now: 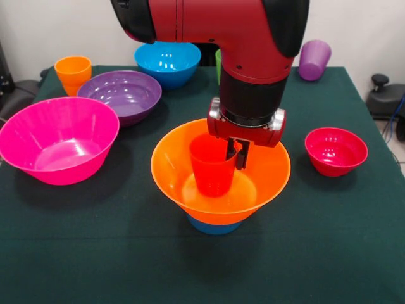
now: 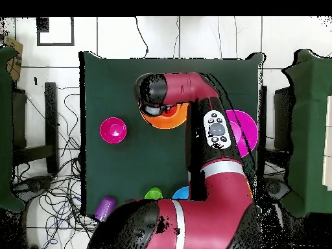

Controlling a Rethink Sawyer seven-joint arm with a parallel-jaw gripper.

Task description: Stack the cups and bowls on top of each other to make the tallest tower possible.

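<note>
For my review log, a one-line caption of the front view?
Gripper at the red-orange cup inside the large orange bowl.

Six bowls are showing: pink, purple, blue, orange, red, light-blue. Four cups are showing: yellow-orange, red-orange, purple, green.

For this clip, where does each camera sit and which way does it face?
Front view: across the table, facing the robot; the arm comes down from above, end effector at the red-orange cup inside the large orange bowl.
Overhead view: above the table, looking straight down, base and arm filling the bottom.
Shared: large orange bowl, small red bowl.
</note>
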